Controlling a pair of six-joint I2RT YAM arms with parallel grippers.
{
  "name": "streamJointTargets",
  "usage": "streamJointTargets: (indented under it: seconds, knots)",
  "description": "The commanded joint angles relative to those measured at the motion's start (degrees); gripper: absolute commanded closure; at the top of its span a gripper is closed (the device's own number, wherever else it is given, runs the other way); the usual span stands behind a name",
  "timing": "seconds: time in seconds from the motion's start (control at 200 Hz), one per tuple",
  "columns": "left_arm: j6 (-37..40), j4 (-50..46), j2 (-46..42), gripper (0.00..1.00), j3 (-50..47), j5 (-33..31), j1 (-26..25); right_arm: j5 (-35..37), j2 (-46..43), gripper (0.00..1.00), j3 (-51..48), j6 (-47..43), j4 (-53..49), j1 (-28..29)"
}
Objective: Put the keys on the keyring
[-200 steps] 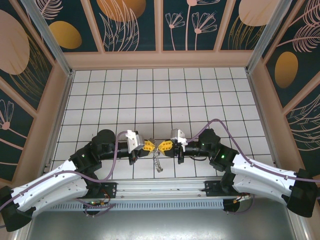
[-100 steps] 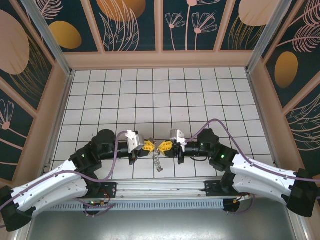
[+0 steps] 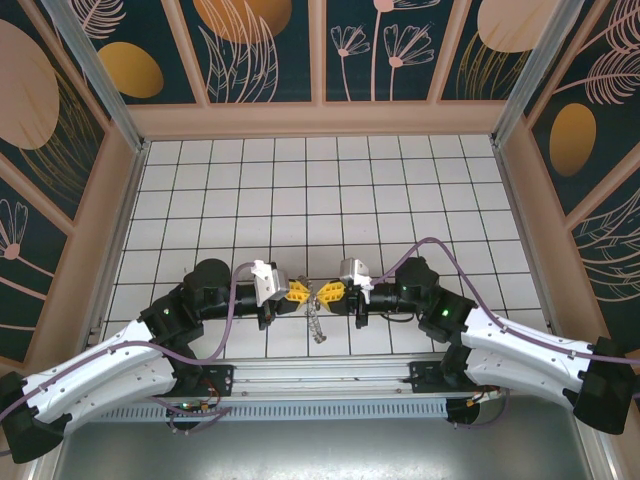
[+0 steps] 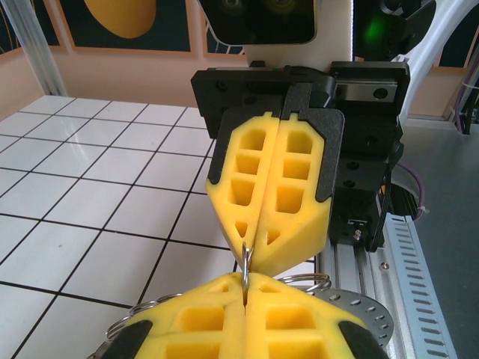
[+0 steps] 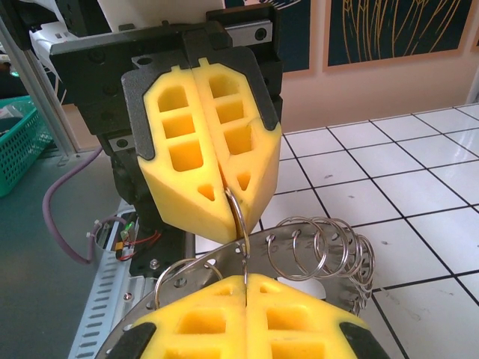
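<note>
Right wrist: left fingers (image 5: 213,191), right fingers (image 5: 228,295), both clenched on grey wire-looped metal keyring (image 5: 358,273). My concern: uneven pulling slips the thin wire free.

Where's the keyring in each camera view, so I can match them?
Top external: keyring low centre, dangling between the two arms' tips.
Left wrist: keyring at bottom centre-right, behind the near yellow jaws.
Right wrist: keyring lower centre-right, loops fanned out.
Shared landmark: left gripper and right gripper tip to tip, jaws shut on its wire.
</note>
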Motion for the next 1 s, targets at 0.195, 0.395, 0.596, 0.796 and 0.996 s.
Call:
streamJointTargets:
  seconds: [0.195, 0.395, 0.596, 0.796, 0.996]
  knots:
    - [0.9, 1.7, -0.4, 1.00, 2.0, 0.7, -0.3, -0.5, 0.4, 1.00, 2.4, 0.5, 2.5, 0.4]
    - [1.0, 1.6, -0.4, 1.00, 2.1, 0.7, -0.2, -0.2, 0.5, 1.00, 2.5, 0.4, 2.4, 0.4]
    - [1.0, 1.6, -0.4, 1.00, 2.1, 0.6, -0.2, -0.2, 0.3, 1.00, 2.7, 0.3, 2.4, 0.4]
    - [1.0, 1.6, -0.4, 1.00, 2.1, 0.7, -0.3, -0.2, 0.3, 1.00, 2.8, 0.4, 2.5, 0.4]
    - [1.0, 1.5, -0.2, 1.00, 2.2, 0.8, -0.3, -0.1, 0.3, 1.00, 3.1, 0.3, 2.4, 0.4]
